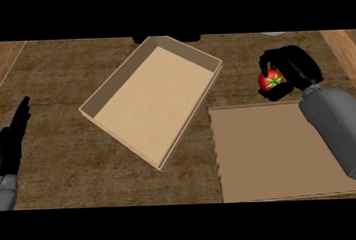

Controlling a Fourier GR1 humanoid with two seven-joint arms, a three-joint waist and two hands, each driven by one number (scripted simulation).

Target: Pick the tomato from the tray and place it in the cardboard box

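A red tomato (271, 81) with a green stem star sits inside my right hand (291, 67), whose black fingers and thumb curl round it. The hand holds it above the dark counter, just beyond the far edge of the flat brown tray (278, 153) at the lower right. The open cardboard box (154, 100), tilted diagonally, lies to the left of the tomato with nothing inside. My left hand (11, 140) rests at the left edge, fingers straight and pointing up.
The dark wood-grained counter top (62, 81) runs under everything, with lighter wooden strips (2, 63) at the far left and right sides. A small dark object (167, 38) shows at the far edge behind the box.
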